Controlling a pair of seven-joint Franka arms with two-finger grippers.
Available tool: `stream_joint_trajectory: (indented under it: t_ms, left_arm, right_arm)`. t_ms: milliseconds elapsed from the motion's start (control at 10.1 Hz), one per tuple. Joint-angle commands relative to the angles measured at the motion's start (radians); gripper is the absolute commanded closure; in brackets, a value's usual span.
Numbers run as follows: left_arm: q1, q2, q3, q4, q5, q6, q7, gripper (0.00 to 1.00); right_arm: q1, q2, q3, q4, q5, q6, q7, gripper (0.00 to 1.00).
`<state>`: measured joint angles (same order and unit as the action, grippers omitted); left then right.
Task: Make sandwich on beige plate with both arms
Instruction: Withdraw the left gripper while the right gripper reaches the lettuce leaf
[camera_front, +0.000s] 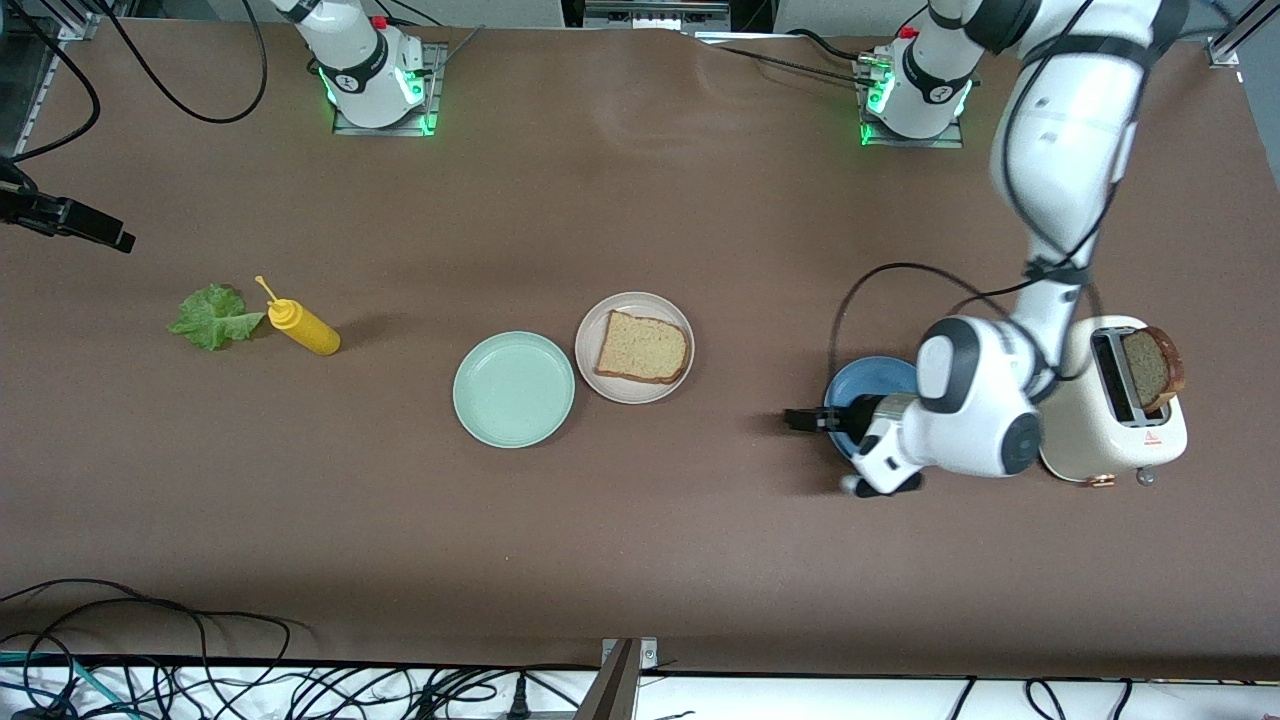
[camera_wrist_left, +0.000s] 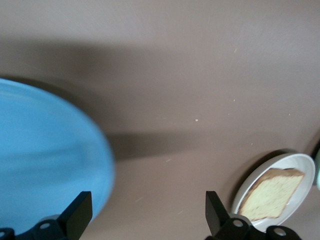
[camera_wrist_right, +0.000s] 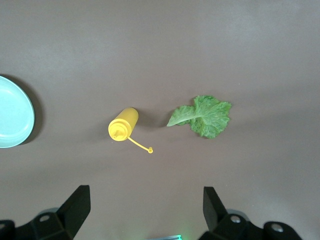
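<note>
One tan bread slice (camera_front: 642, 347) (camera_wrist_left: 272, 192) lies flat on the beige plate (camera_front: 590, 335) (camera_wrist_left: 306, 167) at mid-table. A second, darker slice (camera_front: 1150, 368) stands in the white toaster (camera_front: 1110, 425) at the left arm's end. The lettuce leaf (camera_front: 213, 317) (camera_wrist_right: 202, 116) lies on the table at the right arm's end. My left gripper (camera_front: 800, 419) (camera_wrist_left: 148, 205) hangs open and empty over the table at the edge of the blue plate (camera_front: 862, 378) (camera_wrist_left: 45, 165). My right gripper (camera_wrist_right: 146, 200) is open and empty, high over the table near its base; the front view shows it at the left edge.
A yellow squeeze bottle (camera_front: 303, 328) (camera_wrist_right: 123, 125) lies beside the lettuce. A mint-green plate (camera_front: 513, 388) (camera_wrist_right: 12, 117) touches the beige plate on the side toward the right arm. The left arm's wrist hangs by the toaster and blue plate. Cables run along the front edge.
</note>
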<state>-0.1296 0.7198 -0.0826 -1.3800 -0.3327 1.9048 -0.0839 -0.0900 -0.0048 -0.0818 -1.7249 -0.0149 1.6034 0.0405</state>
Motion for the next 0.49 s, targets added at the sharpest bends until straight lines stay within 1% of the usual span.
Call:
stream_joint_trajectory:
  t_ms: [0, 99, 296, 395]
  left_arm:
    - [0.019, -0.294, 0.006, -0.126, 0.223, -0.013, -0.004, 0.0]
    - [0.028, -0.38, 0.006, -0.148, 0.275, -0.027, -0.004, 0.0]
    - [0.03, -0.552, 0.006, -0.227, 0.386, -0.146, -0.007, 0.0]
    - [0.03, -0.621, 0.004, -0.238, 0.424, -0.214, -0.013, 0.0]
  right_arm:
    - [-0.011, 0.008, -0.009, 0.044, -0.014, -0.031, -0.016, 0.0]
    - [-0.013, 0.015, -0.01, 0.045, -0.034, -0.031, -0.042, 0.0]
    - [-0.034, 0.084, -0.03, 0.056, -0.037, -0.017, -0.091, 0.0]
    - [-0.048, 0.121, -0.038, 0.057, -0.036, -0.007, -0.1, 0.0]
